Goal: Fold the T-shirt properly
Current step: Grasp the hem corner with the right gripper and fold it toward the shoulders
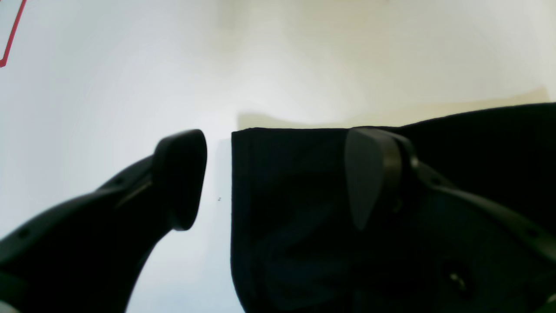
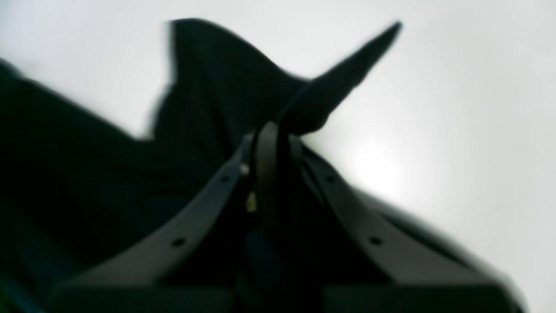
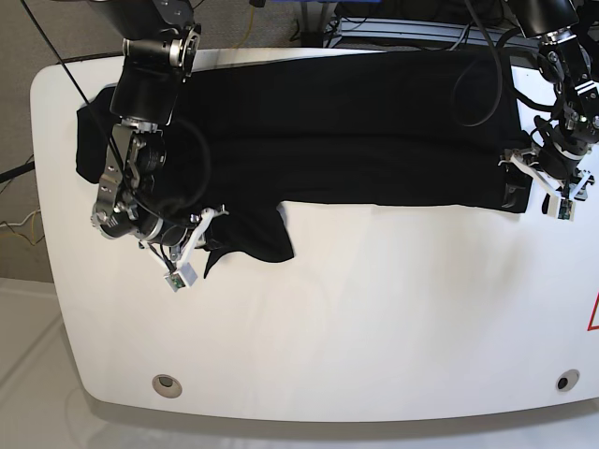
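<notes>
- The T-shirt [image 3: 356, 126] lies spread across the far half of the white worktop [image 3: 374, 318].
- The right hand [image 2: 278, 130] is pinched onto a corner of cloth; the left hand [image 1: 273, 178] gapes wide at the shirt's other end, one finger over the edge.
- Judgement: close the left hand on its corner first, then carry both corners level to keep the fold straight.
- No readable writing or brand shows.

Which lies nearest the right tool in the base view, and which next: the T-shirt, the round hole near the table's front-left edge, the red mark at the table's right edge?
From the right tool:
1. T-shirt, clamped in it.
2. Round hole, front-left.
3. Red mark, far right edge.
</notes>
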You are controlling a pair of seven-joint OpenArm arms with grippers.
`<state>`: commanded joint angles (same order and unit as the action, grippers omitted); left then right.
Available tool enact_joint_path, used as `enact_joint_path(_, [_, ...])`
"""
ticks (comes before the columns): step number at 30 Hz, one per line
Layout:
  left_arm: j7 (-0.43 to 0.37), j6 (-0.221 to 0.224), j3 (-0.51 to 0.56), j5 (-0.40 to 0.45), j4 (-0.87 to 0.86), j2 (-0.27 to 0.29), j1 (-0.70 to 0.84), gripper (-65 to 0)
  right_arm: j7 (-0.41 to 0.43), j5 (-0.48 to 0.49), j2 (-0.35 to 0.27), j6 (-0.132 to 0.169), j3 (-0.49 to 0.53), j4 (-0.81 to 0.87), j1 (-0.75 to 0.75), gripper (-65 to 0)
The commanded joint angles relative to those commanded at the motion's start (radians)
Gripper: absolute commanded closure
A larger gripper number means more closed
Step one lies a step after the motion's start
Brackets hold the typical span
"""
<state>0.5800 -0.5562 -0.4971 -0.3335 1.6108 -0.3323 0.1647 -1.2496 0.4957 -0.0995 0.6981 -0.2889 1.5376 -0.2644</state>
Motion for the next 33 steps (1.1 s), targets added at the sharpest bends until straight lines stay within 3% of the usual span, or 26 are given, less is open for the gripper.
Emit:
enact_joint_path(1, [0.002, 0.001, 0.001, 0.002, 0.001, -0.001, 0.003, -45.8, -0.049, 0.044, 0.002, 0.000, 0.001, 0.049, 0.030, 0.0])
enact_joint_path(5, [0.002, 0.000, 0.001, 0.002, 0.000, -0.001, 0.004, -45.9, -0.110, 0.124, 0.003, 0.000, 0.000, 0.131, 0.094, 0.0])
enact_joint_path(13, [0.012, 0.002, 0.004, -0.003, 0.006, -0.005, 0.001, -46.6, -0.147, 0.247, 0.006, 0.000, 0.001, 0.263, 0.252, 0.0])
enact_joint_path(25, [0.019, 0.003, 0.007, -0.005, -0.004, -0.006, -0.002, -47.0, -0.147, 0.321, 0.009, 0.000, 0.037, 0.315, 0.332, 0.0])
enact_joint_path(33, [0.022, 0.003, 0.005, -0.008, -0.004, -0.005, -0.005, -46.9, -0.147, 0.316, 0.004, 0.000, 0.083, 0.343, 0.381, 0.0])
